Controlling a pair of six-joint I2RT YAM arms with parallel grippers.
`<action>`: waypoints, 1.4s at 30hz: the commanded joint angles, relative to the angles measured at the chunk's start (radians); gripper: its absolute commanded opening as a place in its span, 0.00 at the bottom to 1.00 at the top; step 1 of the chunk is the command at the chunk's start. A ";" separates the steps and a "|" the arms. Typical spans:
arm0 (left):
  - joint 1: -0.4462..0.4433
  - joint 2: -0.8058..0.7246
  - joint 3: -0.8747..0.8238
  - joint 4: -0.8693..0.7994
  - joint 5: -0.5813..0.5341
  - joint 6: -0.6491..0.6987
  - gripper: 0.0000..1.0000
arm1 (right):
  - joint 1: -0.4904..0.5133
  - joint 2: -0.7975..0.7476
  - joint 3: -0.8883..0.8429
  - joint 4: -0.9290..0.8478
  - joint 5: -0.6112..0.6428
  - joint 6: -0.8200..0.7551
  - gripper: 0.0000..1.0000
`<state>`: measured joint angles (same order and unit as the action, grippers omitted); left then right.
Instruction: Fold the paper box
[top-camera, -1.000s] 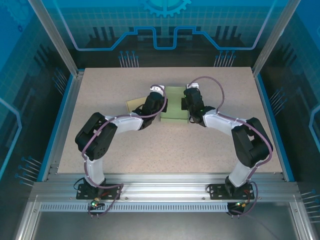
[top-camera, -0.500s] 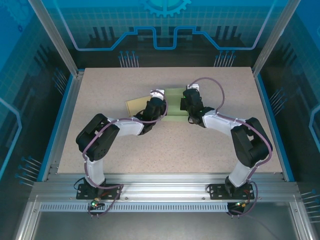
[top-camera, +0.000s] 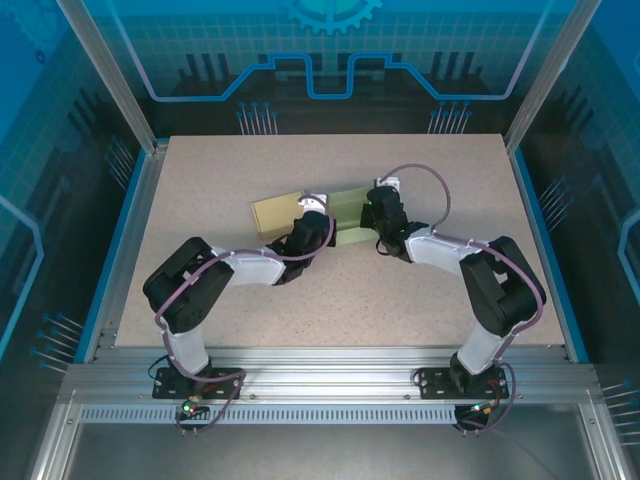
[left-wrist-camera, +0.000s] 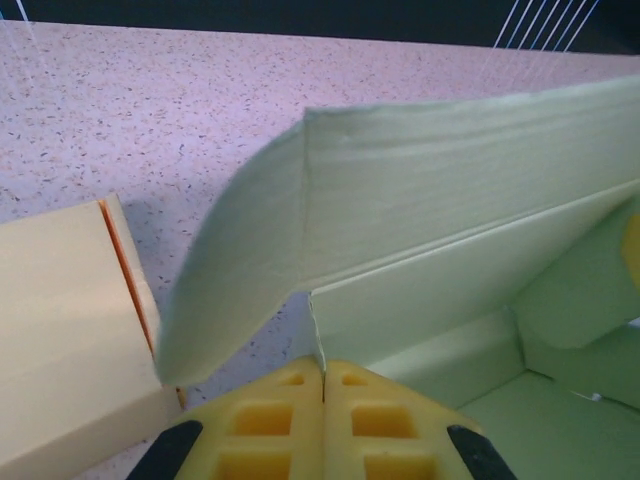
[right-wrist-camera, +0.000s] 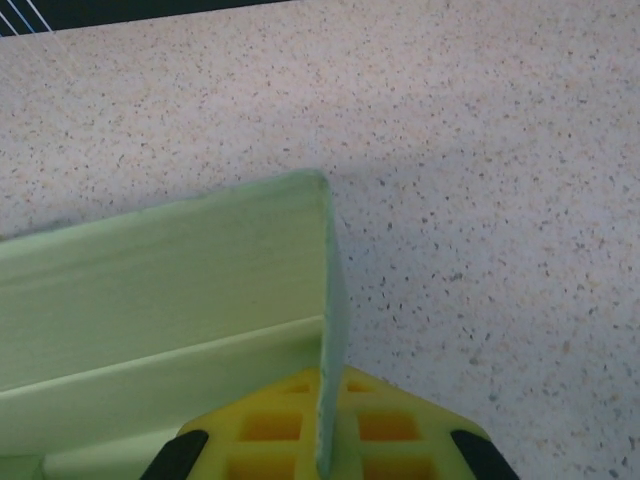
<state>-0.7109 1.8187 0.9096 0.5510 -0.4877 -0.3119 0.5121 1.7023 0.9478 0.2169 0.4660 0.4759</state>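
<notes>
The paper box (top-camera: 347, 213) is pale green and lies mid-table between both grippers. My left gripper (top-camera: 317, 216) is at its left side. In the left wrist view the yellow fingers (left-wrist-camera: 262, 420) are shut on the thin edge of a green wall (left-wrist-camera: 430, 300), with a curved flap (left-wrist-camera: 400, 190) rising above it. My right gripper (top-camera: 376, 212) is at the box's right side. Its yellow fingers (right-wrist-camera: 380, 425) pinch an upright green side wall (right-wrist-camera: 333, 330), and the long back wall (right-wrist-camera: 150, 290) runs off to the left.
A tan cardboard box (top-camera: 276, 210) lies just left of the green one, close to my left gripper; it also appears in the left wrist view (left-wrist-camera: 60, 340). The speckled tabletop (top-camera: 340, 300) is bare around them, with blue rails along its sides.
Both arms have drawn back toward the near side and dropped lower, taking the green box with them. More of the tan box now shows beside the left gripper.
</notes>
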 joint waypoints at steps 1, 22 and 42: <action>-0.071 0.016 -0.032 0.069 0.120 -0.026 0.00 | 0.093 -0.047 -0.035 0.075 -0.150 0.030 0.00; -0.079 -0.015 -0.328 0.460 0.307 -0.168 0.27 | 0.184 -0.152 -0.351 0.188 0.037 -0.018 0.00; -0.085 -0.415 -0.593 0.188 0.313 -0.131 0.73 | 0.201 -0.122 -0.367 0.137 0.129 0.015 0.00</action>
<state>-0.7887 1.4860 0.3370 0.8165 -0.1699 -0.4446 0.7025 1.5833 0.5819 0.3790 0.5690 0.4751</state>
